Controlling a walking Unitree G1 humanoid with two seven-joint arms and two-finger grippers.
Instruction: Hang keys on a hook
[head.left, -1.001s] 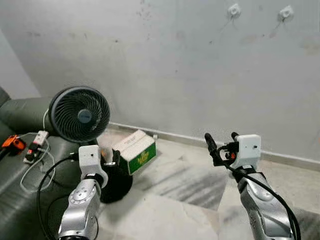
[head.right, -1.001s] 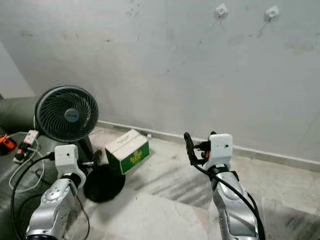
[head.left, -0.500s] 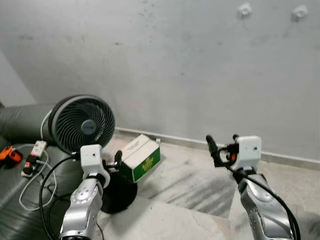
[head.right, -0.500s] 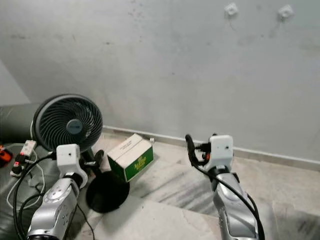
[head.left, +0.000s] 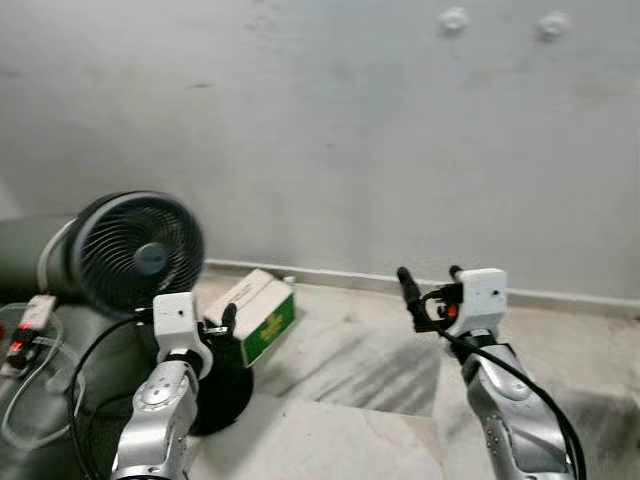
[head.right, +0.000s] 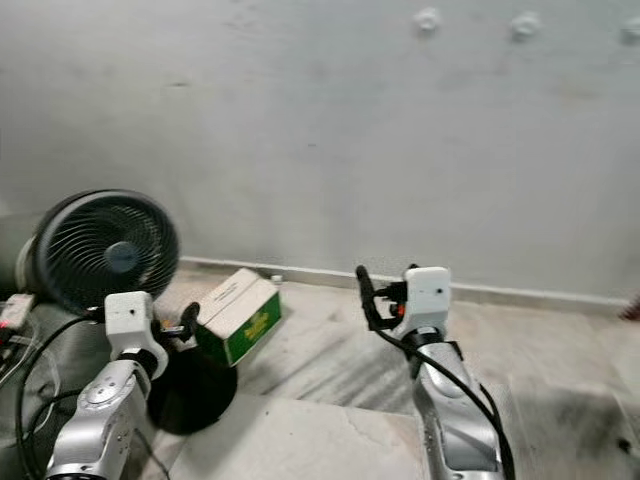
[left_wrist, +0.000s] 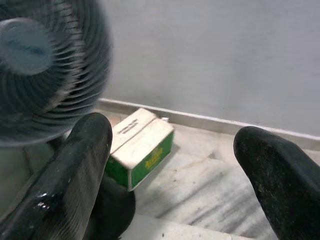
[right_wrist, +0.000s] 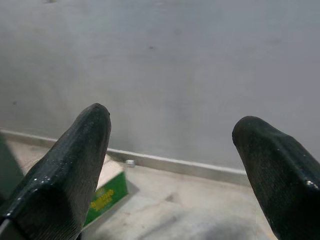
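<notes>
The view has swung and blurred since a moment ago, so the robot is turning, not the things. Both claws stand wide and empty — left claw (head.left: 214, 325), right claw (head.left: 428, 284). Hooks (head.left: 453, 18) sit high on the wall (head.left: 330, 140) (well apart). No keys visible — they must be fetched first.

The two small white wall fittings (head.left: 453, 18) high on the wall are blurred and too small to tell as hooks (a third sits at the right eye view's edge). The fan (head.left: 135, 254) is smeared in the left wrist view — its top and left side cut off. The power strip (head.left: 30, 315) runs off the left edge; its cable blurs out.
</notes>
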